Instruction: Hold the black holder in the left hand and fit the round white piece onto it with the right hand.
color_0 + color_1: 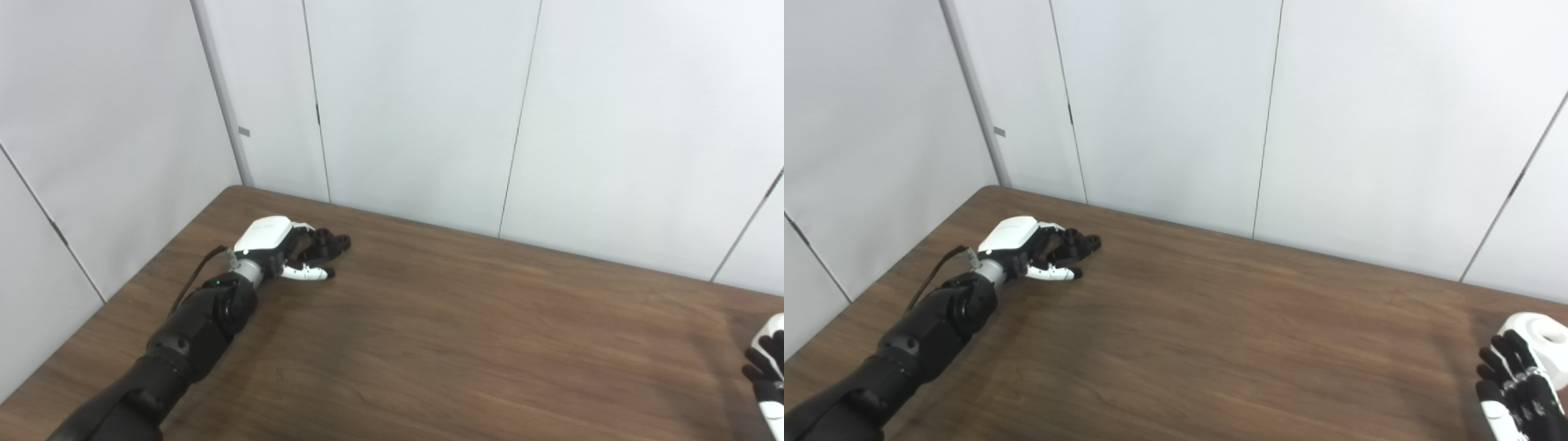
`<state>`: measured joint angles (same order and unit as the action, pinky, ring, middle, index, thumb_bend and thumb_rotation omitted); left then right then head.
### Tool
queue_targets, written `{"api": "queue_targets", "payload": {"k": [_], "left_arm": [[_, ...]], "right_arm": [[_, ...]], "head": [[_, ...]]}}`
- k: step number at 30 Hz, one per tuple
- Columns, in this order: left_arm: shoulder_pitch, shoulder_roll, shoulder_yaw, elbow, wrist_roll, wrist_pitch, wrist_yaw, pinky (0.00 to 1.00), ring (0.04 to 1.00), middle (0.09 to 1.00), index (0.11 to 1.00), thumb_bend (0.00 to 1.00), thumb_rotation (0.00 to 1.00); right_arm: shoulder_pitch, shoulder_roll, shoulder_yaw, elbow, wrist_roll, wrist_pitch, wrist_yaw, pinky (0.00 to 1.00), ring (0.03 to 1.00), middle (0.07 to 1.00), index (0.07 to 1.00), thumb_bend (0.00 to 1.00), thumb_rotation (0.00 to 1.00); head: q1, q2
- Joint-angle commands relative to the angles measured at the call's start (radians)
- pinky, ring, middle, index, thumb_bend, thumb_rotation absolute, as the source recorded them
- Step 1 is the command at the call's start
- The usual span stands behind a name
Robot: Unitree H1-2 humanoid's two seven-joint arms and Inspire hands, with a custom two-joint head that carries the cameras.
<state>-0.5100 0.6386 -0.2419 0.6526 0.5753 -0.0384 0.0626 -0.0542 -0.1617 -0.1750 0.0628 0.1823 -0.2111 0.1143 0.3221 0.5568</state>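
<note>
Left hand [275, 248] low at the table's [429, 331] far left corner, fingers curled round the black holder [324, 242], seemingly gripping it on the surface for a steady base. Right hand [1516, 386] at the right edge beside the white piece [1540, 334], fingers spread and touching its near side, not yet closed. Parts well apart: pickup and carry-over still to come, probably.

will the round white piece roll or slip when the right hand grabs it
The round white piece looks rigid and smooth, so it may slip. It sits flat with a hole on top, so rolling seems unlikely. The right hand is beside it.
</note>
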Motion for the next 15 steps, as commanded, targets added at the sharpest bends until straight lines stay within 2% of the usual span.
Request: {"api": "queue_targets", "payload": {"k": [1,11,15], "left_arm": [[0.005,-0.032,-0.020,0.018,-0.026,-0.010,-0.065,0.81,0.883,0.871,0.784,0.84,0.48],[-0.020,-0.061,-0.004,0.081,-0.051,-0.031,-0.034,0.82,0.875,0.864,0.770,0.85,0.47],[-0.037,-0.085,0.007,0.124,-0.054,-0.053,0.016,0.80,0.853,0.842,0.742,0.83,0.38]], "right_arm": [[0.027,0.014,0.003,0.051,0.011,-0.042,0.004,0.88,0.887,0.907,0.913,0.38,0.51],[0.035,0.014,0.006,0.047,0.015,-0.056,0.005,0.86,0.876,0.900,0.908,0.41,0.53],[0.040,0.015,0.005,0.035,0.019,-0.053,0.005,0.86,0.864,0.893,0.904,0.42,0.53]], "head": [[0.000,0.000],[-0.009,0.003],[-0.015,0.004]]}}
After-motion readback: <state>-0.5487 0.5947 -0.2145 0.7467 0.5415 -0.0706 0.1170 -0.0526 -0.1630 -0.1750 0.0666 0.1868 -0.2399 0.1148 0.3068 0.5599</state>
